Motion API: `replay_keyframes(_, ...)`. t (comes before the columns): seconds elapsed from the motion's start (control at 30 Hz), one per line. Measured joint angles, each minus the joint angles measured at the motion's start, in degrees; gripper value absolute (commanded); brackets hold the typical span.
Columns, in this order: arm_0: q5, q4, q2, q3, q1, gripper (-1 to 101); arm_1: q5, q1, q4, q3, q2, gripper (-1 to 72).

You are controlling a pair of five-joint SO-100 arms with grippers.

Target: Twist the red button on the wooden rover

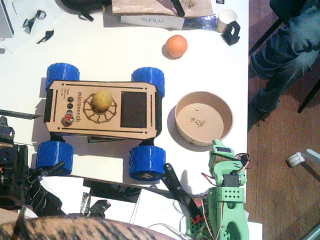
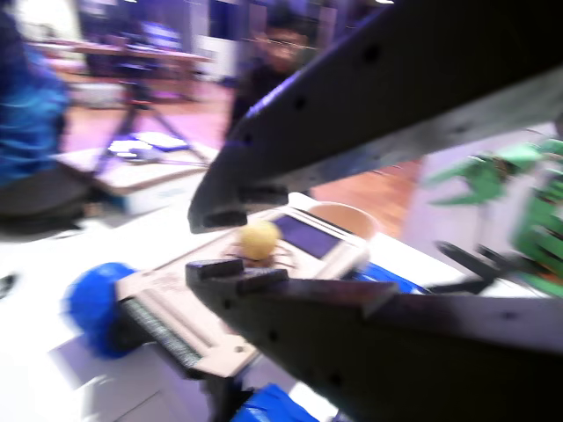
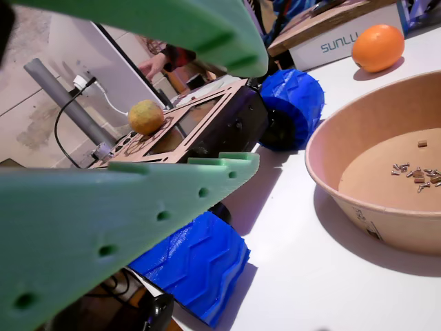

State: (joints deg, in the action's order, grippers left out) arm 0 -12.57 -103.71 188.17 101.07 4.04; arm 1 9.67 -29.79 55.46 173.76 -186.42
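Fixed view: tiny round red button [image 1: 67,119] sits at left end of flat plywood rover with blue wheels [image 1: 100,107], nearer black left gripper [image 2: 220,242] at lower left than green right gripper [image 3: 251,114] lower right; both jaws parted, empty.

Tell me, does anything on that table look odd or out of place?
One thing stands out: a small yellowish ball sits on top of the wooden rover, resting in its gear-shaped cutout, an odd spot for it. An orange ball lies loose on the table. The bowl holds only a few tiny bits. Nothing looks spilled or broken.
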Motion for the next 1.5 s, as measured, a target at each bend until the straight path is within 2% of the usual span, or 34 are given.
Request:
replay_keyframes(0.27,0.0,0.0,0.0,-5.27,14.41,0,0.0,0.0,0.0,0.0,0.0,10.4)
replay_keyframes(0.4,0.0,0.0,0.0,-8.61,18.02,0,0.0,0.0,0.0,0.0,0.0,10.4)
replay_keyframes(0.67,0.0,0.0,0.09,-16.87,18.54,0,0.0,0.0,0.0,0.0,0.0,10.4)
replay_keyframes(1.5,0.0,0.0,0.09,-17.14,18.54,0,0.0,0.0,0.0,0.0,0.0,10.4)
